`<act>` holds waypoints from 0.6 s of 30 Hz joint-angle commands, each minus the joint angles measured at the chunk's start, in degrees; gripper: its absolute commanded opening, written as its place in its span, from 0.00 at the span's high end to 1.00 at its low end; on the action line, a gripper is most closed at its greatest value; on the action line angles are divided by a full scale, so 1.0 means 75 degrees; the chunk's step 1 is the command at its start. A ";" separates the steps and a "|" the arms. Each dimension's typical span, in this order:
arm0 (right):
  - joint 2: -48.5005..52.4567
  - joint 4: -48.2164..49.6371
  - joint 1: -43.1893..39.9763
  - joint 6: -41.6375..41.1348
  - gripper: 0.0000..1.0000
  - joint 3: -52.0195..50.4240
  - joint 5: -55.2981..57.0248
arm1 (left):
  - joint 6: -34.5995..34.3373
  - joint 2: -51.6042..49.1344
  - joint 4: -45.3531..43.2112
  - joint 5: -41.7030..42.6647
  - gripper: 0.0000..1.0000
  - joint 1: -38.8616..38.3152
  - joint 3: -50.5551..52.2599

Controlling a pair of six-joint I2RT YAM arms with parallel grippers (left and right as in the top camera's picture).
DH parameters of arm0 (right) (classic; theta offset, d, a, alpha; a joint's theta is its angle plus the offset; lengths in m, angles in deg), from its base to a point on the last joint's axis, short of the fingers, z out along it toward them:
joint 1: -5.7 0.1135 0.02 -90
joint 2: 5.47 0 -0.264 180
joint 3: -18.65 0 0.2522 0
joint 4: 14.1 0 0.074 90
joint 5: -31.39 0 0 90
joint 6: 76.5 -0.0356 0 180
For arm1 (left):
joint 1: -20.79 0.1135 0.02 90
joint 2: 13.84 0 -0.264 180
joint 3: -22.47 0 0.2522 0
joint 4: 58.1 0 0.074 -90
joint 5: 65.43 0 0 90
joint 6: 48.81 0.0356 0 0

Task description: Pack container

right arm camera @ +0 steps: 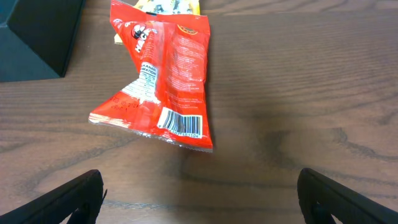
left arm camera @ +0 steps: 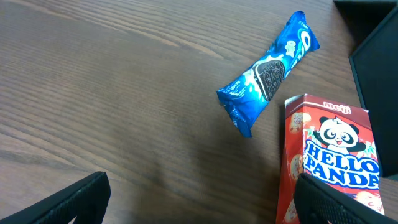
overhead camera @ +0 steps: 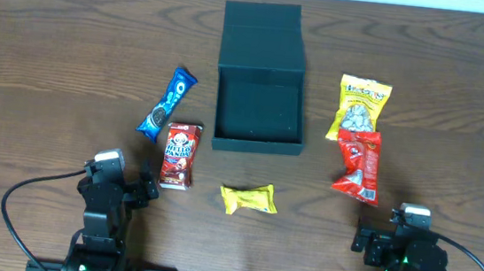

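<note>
The dark teal container [overhead camera: 256, 139] stands open at the table's middle, its flap lid [overhead camera: 261, 35] folded back. A blue Oreo packet [overhead camera: 166, 103] and a red Hello Panda box [overhead camera: 180, 154] lie to its left; both show in the left wrist view, the Oreo packet [left arm camera: 268, 71] and the box [left arm camera: 329, 162]. A yellow packet [overhead camera: 249, 198] lies in front. A yellow bag [overhead camera: 361, 106] and a red bag [overhead camera: 359, 165] lie to the right; the red bag [right arm camera: 163, 74] shows in the right wrist view. My left gripper [left arm camera: 199, 202] is open and empty near the Panda box. My right gripper [right arm camera: 199, 199] is open and empty below the red bag.
The dark wooden table [overhead camera: 53, 64] carries everything. A corner of the container [right arm camera: 37, 37] shows at the left of the right wrist view. Both arm bases and their cables sit at the front edge.
</note>
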 commanded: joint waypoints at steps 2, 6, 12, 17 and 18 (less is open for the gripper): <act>-0.0070 0.0000 -0.0117 0.0099 0.01 -0.0085 0.0111 | -0.0029 0.0047 0.0058 -0.0131 0.05 0.0044 0.0192; -0.0070 0.0000 -0.0119 0.0099 0.01 -0.0085 0.0114 | -0.0029 0.0047 0.0058 -0.0134 0.05 0.0044 0.0192; -0.0070 0.0006 -0.0117 0.0099 0.01 -0.0085 0.0108 | -0.0029 0.0047 0.0058 -0.0131 0.05 0.0044 0.0192; -0.0070 0.0061 -0.0117 0.0099 0.01 -0.0085 0.0108 | -0.0029 0.0047 0.0058 -0.0134 0.05 0.0044 0.0192; -0.0070 0.0061 -0.0117 0.0099 0.01 -0.0085 0.0111 | -0.0029 0.0047 0.0061 -0.0134 0.05 0.0044 0.0192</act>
